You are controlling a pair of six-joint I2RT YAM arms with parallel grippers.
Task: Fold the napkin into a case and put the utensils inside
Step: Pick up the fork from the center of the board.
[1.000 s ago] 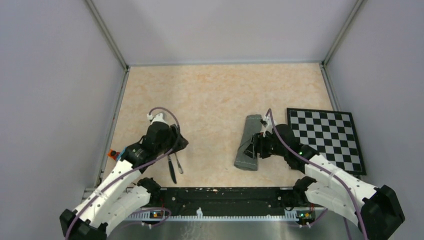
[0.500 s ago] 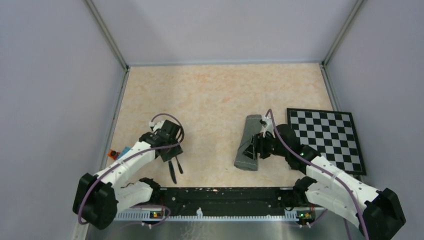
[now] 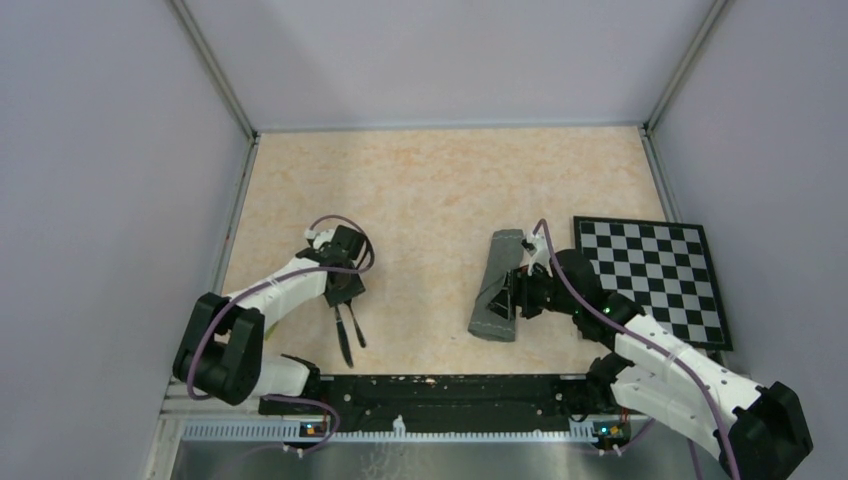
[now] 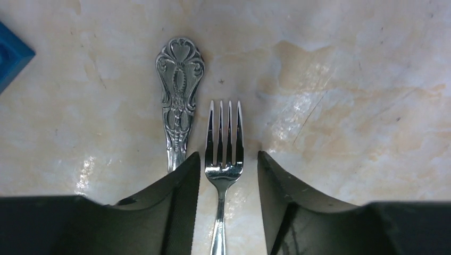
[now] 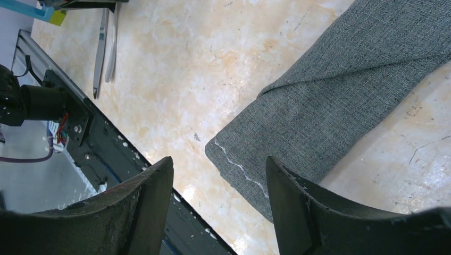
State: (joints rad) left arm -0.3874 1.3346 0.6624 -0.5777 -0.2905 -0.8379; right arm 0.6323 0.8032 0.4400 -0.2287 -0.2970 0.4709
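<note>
Left gripper (image 4: 228, 156) shifted, spread astride the shiny four-tined fork (image 4: 224, 175); right gripper (image 5: 219, 162) spread above grey case (image 5: 330, 101).

napkin (image 5: 340, 90): dark grey weave, pale zigzag stitch | fork (image 4: 224, 143), knife (image 4: 179, 101): silver | board (image 3: 655, 270): black-white checks | table (image 3: 440, 180): beige marbled

The fork (image 4: 224, 170) is polished, mirror-bright metal. Left of it in the left wrist view, the knife (image 4: 179, 106) has a duller silver handle embossed with scrollwork. The case (image 5: 340, 101) is coarse-woven matt grey cloth with a pale stitched hem. The table (image 4: 345, 79) is smooth, glossy, marble-patterned and finely scratched.
</note>
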